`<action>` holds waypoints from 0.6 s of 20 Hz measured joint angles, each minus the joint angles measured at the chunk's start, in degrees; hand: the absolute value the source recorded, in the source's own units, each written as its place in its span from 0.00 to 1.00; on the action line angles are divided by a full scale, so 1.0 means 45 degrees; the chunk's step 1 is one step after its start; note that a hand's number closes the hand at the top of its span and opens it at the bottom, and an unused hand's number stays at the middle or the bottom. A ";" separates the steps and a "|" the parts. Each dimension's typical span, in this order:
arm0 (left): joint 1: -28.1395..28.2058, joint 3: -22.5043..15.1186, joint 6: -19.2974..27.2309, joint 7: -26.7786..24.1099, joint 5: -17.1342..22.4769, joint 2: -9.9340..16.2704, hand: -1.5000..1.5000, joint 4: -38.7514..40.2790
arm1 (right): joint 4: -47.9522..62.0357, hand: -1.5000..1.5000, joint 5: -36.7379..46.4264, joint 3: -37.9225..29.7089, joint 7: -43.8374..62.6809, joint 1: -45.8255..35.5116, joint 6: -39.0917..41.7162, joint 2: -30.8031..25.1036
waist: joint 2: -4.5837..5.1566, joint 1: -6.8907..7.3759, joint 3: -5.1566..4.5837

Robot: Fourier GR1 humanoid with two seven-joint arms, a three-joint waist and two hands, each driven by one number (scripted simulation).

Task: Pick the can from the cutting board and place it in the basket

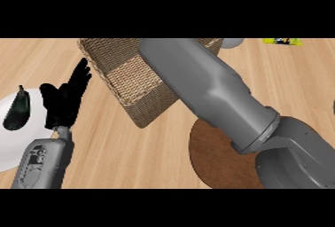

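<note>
I cannot see the can; my right forearm [216, 102] crosses the woven tan wicker basket [134, 84] toward its far side, and the right hand itself is out of sight. Near right, the round brown wooden cutting board [212, 157] lies partly under that arm. At left, my black left hand [65, 99] rests open, fingers up, beside a white plate [9, 133] holding a dark aubergine [16, 111].
</note>
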 measured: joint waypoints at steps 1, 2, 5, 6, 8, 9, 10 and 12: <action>0.0065 0.0044 -0.0001 -0.0111 0.0005 0.0026 0.50 0.0028 | -0.0026 1.00 -0.0058 0.0119 -0.0009 -0.0128 0.0214 -0.0001 | 0.0008 -0.0026 0.0003; 0.0008 0.0083 -0.0030 -0.0119 0.0019 0.0083 0.50 0.0053 | -0.0055 1.00 -0.0116 0.0244 -0.0007 -0.0270 0.0441 -0.0009 | 0.0018 -0.0025 0.0002; 0.0067 0.0168 -0.0105 -0.0058 0.0134 0.0146 0.50 -0.0063 | -0.0031 1.00 -0.0344 0.0492 -0.0141 -0.0342 0.0885 -0.0028 | 0.0041 -0.0033 0.0008; 0.0066 0.0148 -0.0131 -0.0038 0.0137 0.0144 0.50 -0.0064 | -0.0030 1.00 -0.0454 0.0534 -0.0168 -0.0353 0.1036 -0.0037 | 0.0055 -0.0026 0.0009; 0.0032 0.0119 -0.0007 -0.0031 0.0071 0.0061 0.50 -0.0067 | 0.0023 1.00 -0.0845 0.0434 -0.0235 -0.0480 0.1429 -0.0037 | 0.0070 -0.0048 0.0011; 0.0052 0.0099 0.0021 -0.0053 0.0049 0.0030 0.50 -0.0065 | 0.0003 1.00 -0.1093 0.0382 -0.0259 -0.0447 0.1666 -0.0036 | 0.0068 -0.0050 0.0011; 0.0077 0.0070 0.0033 -0.0048 0.0038 -0.0006 0.50 -0.0070 | -0.0004 1.00 -0.1337 0.0329 -0.0306 -0.0380 0.1874 -0.0036 | 0.0072 -0.0050 0.0011; 0.0045 0.0080 0.0036 -0.0029 0.0046 -0.0010 0.50 -0.0041 | -0.0044 1.00 -0.1836 0.0233 -0.0466 -0.0189 0.2244 -0.0031 | 0.0093 -0.0059 0.0014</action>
